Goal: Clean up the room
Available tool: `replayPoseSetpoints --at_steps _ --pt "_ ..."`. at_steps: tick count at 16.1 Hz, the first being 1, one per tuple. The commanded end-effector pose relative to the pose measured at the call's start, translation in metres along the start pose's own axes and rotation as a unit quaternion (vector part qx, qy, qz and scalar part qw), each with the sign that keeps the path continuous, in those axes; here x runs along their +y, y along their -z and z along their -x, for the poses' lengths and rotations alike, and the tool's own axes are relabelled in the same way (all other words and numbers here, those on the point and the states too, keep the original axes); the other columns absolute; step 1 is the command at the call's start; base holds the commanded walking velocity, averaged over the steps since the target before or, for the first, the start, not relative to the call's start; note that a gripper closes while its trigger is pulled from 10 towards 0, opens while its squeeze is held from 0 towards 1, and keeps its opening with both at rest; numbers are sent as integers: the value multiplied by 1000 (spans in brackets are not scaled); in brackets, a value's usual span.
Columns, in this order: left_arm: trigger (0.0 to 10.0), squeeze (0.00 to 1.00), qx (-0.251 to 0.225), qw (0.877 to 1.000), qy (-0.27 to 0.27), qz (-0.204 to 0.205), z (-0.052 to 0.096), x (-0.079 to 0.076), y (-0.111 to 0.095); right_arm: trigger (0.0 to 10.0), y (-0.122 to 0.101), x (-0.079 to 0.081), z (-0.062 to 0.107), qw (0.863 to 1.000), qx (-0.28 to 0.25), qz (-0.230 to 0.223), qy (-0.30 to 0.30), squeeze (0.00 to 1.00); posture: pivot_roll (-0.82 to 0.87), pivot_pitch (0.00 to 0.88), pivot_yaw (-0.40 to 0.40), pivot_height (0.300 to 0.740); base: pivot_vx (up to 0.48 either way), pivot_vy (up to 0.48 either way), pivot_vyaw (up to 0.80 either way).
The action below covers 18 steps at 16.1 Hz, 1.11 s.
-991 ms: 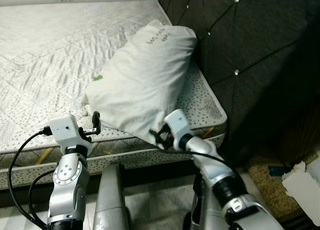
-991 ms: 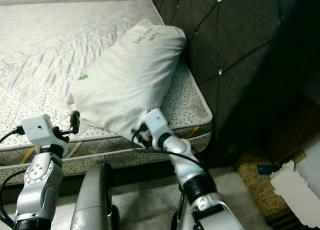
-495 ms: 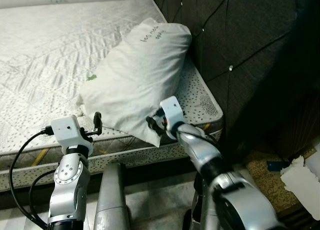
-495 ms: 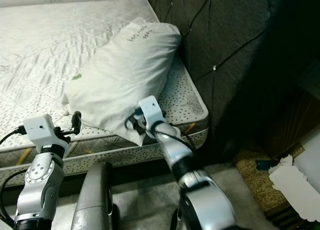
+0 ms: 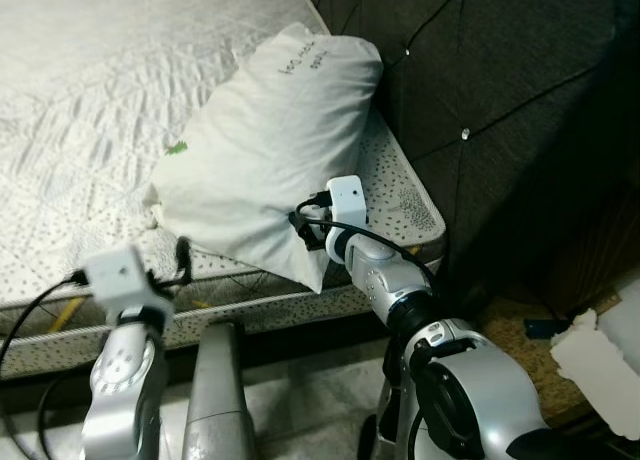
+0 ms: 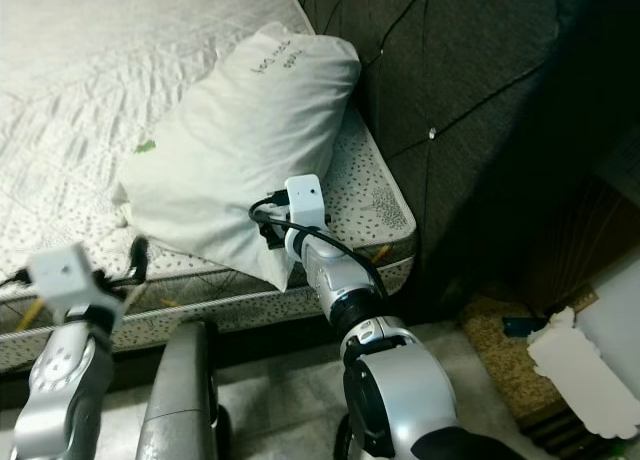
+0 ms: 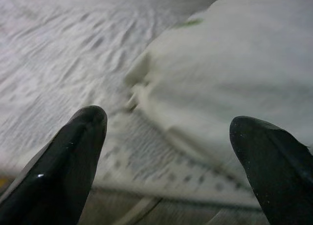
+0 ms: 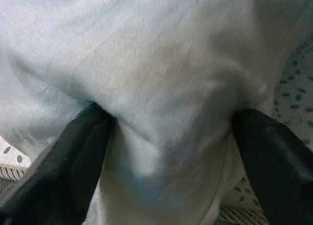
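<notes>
Right gripper (image 8: 166, 151) jaws spread wide, pressed into the near corner of the white pillow (image 5: 268, 140), cloth bulging between the fingers (image 8: 73, 156); looks like contact, not a firm clamp. Pillow lies on the mattress (image 5: 80, 110) against the dark headboard (image 5: 500, 90). Left gripper (image 7: 166, 151) jaws apart, empty, just short of the pillow's other corner.

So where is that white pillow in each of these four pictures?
Left eye view: pillow in the upper middle, on the mattress beside the dark headboard.
Right eye view: upper middle too.
Left wrist view: right half, beyond the open left gripper.
Right wrist view: across the picture, bulging between the right gripper fingers.
Shared landmark: the speckled mattress edge.
</notes>
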<state>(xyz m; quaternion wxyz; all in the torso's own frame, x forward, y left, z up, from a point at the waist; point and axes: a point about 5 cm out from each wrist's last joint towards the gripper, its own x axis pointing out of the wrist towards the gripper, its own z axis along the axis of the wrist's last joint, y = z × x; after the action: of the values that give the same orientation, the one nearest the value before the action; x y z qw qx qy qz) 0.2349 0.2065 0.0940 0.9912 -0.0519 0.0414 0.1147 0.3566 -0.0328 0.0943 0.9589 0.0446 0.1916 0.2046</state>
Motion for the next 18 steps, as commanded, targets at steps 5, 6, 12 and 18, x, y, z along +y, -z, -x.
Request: replayPoseSetpoints --at_steps 5,6,12,18 --pt "10000 0 2 1000 -9 1 11 0 -4 0 -21 34 -8 998 -28 -47 -30 0 263 119 -56 515 0 0 0" --pt "10000 0 1 1000 -9 1 10 0 -5 0 -21 31 -8 997 -28 -64 -24 0 266 117 -55 515 0 0 0" --pt "10000 0 -3 1000 -2 1 4 -3 -8 0 -23 12 -7 996 -33 -86 3 0 257 87 -51 515 0 0 0" --pt "10000 0 -11 1000 16 -2 -14 -8 -13 0 -53 -40 1 986 -83 -104 97 0 225 42 -25 515 0 0 0"
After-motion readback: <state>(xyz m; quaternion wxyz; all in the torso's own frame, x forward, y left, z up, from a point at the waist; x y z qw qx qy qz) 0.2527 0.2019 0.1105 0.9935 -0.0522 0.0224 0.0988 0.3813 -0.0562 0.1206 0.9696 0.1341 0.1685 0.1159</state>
